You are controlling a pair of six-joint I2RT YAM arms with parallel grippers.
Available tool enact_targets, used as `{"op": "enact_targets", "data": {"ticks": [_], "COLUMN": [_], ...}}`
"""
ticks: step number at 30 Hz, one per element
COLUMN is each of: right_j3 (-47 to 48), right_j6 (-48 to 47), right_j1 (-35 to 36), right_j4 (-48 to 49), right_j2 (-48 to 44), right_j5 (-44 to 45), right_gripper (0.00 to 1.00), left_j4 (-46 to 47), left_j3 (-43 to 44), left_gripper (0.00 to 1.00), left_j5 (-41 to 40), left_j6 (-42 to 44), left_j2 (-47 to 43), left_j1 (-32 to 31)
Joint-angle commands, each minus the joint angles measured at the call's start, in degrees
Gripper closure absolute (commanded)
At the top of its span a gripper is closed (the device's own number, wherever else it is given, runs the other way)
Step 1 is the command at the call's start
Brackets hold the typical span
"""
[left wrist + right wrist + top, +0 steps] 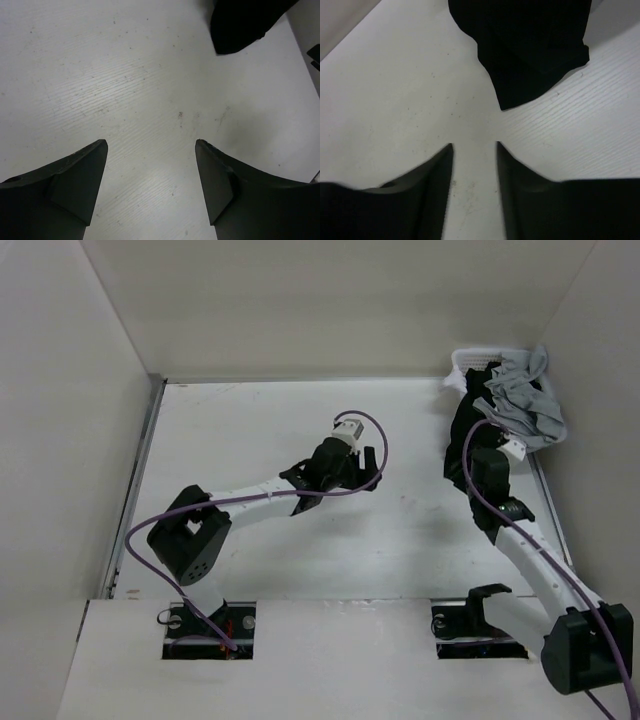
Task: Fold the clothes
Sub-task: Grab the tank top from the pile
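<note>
You have not begun folding: the grey tank top (pixel 520 400) lies crumpled on the black garments (pixel 465 430). Your left tool (pixel 151 142) and right tool (pixel 474 145) stand released, holding nothing.

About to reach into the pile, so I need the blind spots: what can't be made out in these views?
Grey tank top: top view only, bunched; straps and hem indistinguishable.
Black garment: cut off by the right wrist view's top edge; right arm overlaps it from above.
White item at the pile's far edge: too small to identify.
</note>
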Motion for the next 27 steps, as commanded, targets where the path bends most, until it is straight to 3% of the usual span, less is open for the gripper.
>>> {"op": "enact_targets", "data": {"ticks": [1,2,4,5,9,11,14,17,19,27], "right_j3": [5.5,7.2,11.3,12.8,23.4,30.0,38.9,46.4,50.8,58.9], "right_j6": [0.2,0.1,0.0,0.0,-0.5,-1.2,-2.8,-4.8,-6.3,-7.8], "right_j1": [-2.6,-3.9,-7.5,-9.0,-16.5,-19.7,-24.1,-27.5,-29.3,-34.3], "right_j4": [5.1,5.2,5.2,5.4,5.4,3.4,2.0,0.2,-1.8,-6.5], "right_j2": [2.0,2.9,5.2,6.3,16.8,22.5,29.8,36.1,40.4,51.7], "right_j5": [-0.7,-0.8,-1.1,-1.1,1.3,2.1,4.3,5.0,4.4,-2.4], "right_gripper": [0.66,0.78,0.92,0.94,0.96,0.94,0.75,0.47,0.37,0.29], "left_j4": [7.0,8.9,12.5,13.8,16.3,16.7,18.2,19.9,20.9,22.5], "left_j3": [-2.7,-4.1,-6.5,-7.5,-9.3,-9.9,-11.1,-12.3,-12.9,-14.3], "left_gripper": [0.31,0.32,0.37,0.42,0.83,0.87,0.81,0.6,0.47,0.39], "left_j5": [2.2,2.2,2.2,2.2,1.6,1.2,0.4,0.8,1.0,0.3], "left_j6": [-0.4,-0.1,0.8,1.4,4.0,4.3,4.4,4.2,4.0,4.2], "left_j2": [-2.5,-2.9,-3.9,-4.3,-5.8,-6.1,-5.7,-4.9,-4.7,-5.2], "left_j1": [-0.2,-0.5,-1.2,-1.7,-3.5,-3.9,-3.8,-2.9,-2.3,-1.4]}}
